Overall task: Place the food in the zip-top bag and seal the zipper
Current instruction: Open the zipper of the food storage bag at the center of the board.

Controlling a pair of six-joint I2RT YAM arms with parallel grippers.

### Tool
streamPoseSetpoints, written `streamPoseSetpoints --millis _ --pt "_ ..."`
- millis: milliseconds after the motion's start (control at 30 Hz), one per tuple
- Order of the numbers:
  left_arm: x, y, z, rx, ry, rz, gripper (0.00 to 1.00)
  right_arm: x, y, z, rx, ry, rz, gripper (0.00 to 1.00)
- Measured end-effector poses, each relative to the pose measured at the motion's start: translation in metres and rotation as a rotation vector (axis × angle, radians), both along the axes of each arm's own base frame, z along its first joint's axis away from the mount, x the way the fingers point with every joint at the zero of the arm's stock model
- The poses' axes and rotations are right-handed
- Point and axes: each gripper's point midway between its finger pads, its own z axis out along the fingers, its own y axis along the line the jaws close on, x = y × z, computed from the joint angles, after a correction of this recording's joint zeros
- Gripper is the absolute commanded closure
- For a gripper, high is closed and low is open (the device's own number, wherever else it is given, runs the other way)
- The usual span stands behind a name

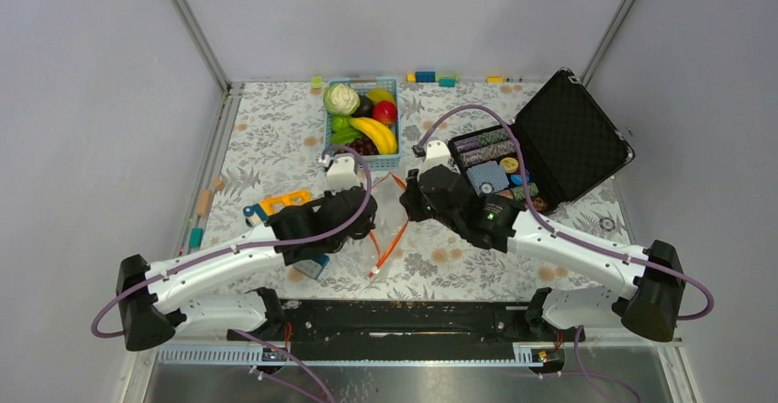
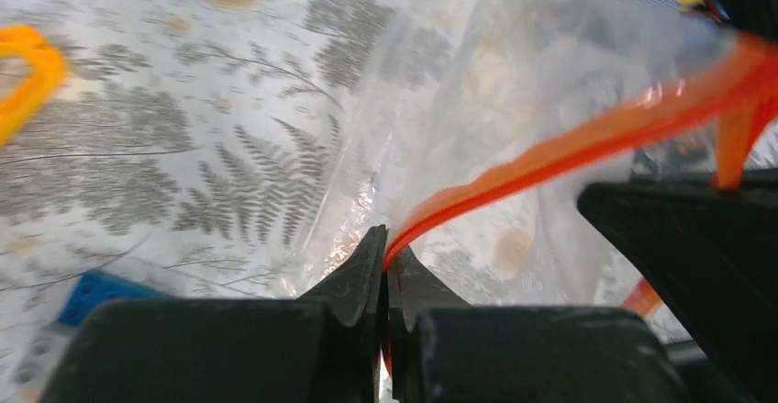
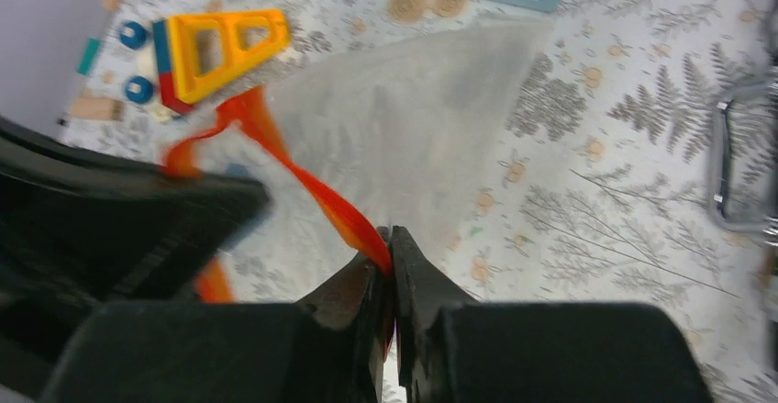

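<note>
The clear zip-top bag (image 1: 390,203) lies between my two grippers at the table's middle, its orange-red zipper (image 1: 393,238) running toward the front. My left gripper (image 2: 386,242) is shut on the zipper strip (image 2: 587,137), the bag's clear film (image 2: 477,82) spreading beyond it. My right gripper (image 3: 389,242) is shut on the zipper strip (image 3: 316,187) from the other side, the bag (image 3: 404,118) stretching away. In the top view the left gripper (image 1: 365,212) and right gripper (image 1: 410,199) face each other. The food (image 1: 367,118) sits in the light-blue basket (image 1: 396,82): banana, apple, cabbage, green pieces.
An open black case (image 1: 560,137) with poker chips stands at the right. A yellow and blue toy (image 1: 275,206) lies left of the bag, also in the right wrist view (image 3: 216,50). Small blocks (image 1: 427,77) line the back edge. A blue block (image 2: 92,297) lies near the left gripper.
</note>
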Motion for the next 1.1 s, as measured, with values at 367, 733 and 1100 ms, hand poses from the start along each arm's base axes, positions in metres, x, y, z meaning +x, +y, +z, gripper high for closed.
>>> streamPoseSetpoints --millis 367,733,1100 --pt "0.007 0.068 0.053 0.129 -0.098 0.244 1.00 0.007 -0.042 -0.016 -0.236 -0.068 -0.079 0.57" --pt "0.002 0.089 0.051 0.217 -0.090 0.261 1.00 0.021 -0.015 -0.035 -0.270 -0.010 -0.080 0.36" --pt "0.028 0.146 0.052 0.220 -0.086 0.475 1.00 0.009 0.023 -0.060 -0.157 0.077 0.014 0.43"
